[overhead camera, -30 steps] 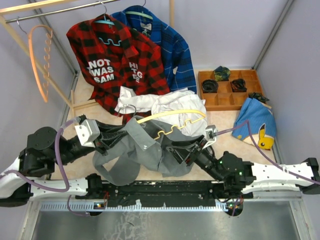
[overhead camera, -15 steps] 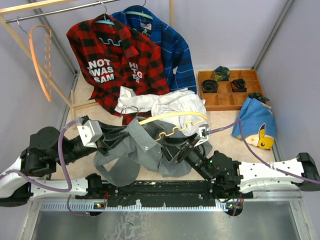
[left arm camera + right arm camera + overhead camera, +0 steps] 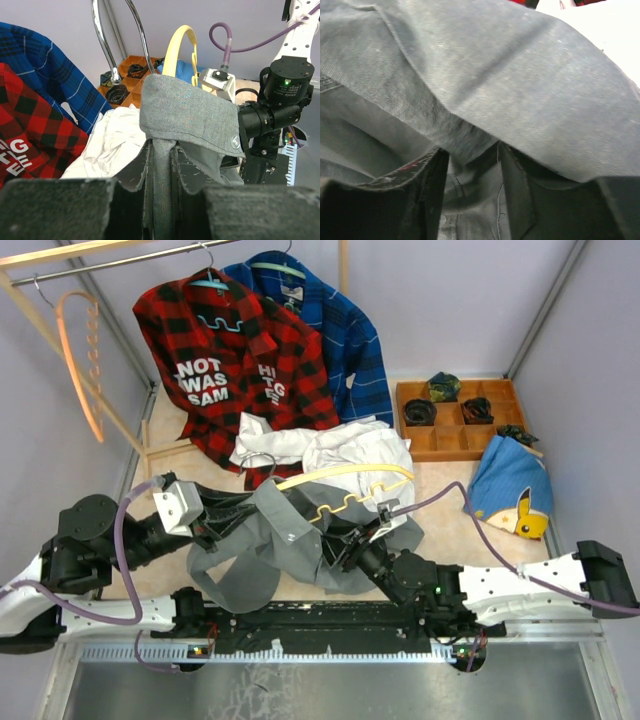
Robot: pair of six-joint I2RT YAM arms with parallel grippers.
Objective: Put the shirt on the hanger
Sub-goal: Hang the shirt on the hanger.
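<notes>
The grey shirt [image 3: 265, 545] hangs bunched above the table's front centre, between my two arms. My left gripper [image 3: 210, 523] is shut on its collar edge; in the left wrist view a strip of grey cloth [image 3: 185, 110] is pinched between the fingers [image 3: 161, 167]. The pale yellow hanger [image 3: 345, 473] lies across the shirt's far side and rises behind the collar [image 3: 179, 45]. My right gripper [image 3: 348, 550] is pushed into the shirt's folds. Its jaws [image 3: 472, 167] stand apart, with grey fabric [image 3: 520, 75] draped over and between them.
A white shirt [image 3: 330, 448] lies just behind the hanger. Red plaid [image 3: 230, 350] and blue plaid [image 3: 345, 335] shirts hang at the back. An orange hanger [image 3: 80, 360] hangs on the left rack. A wooden tray [image 3: 460, 420] and a blue cloth [image 3: 515, 490] sit at right.
My right arm has slid left and deeper into the grey shirt, its jaws narrowing slightly. The left gripper has kept its hold and barely moved.
</notes>
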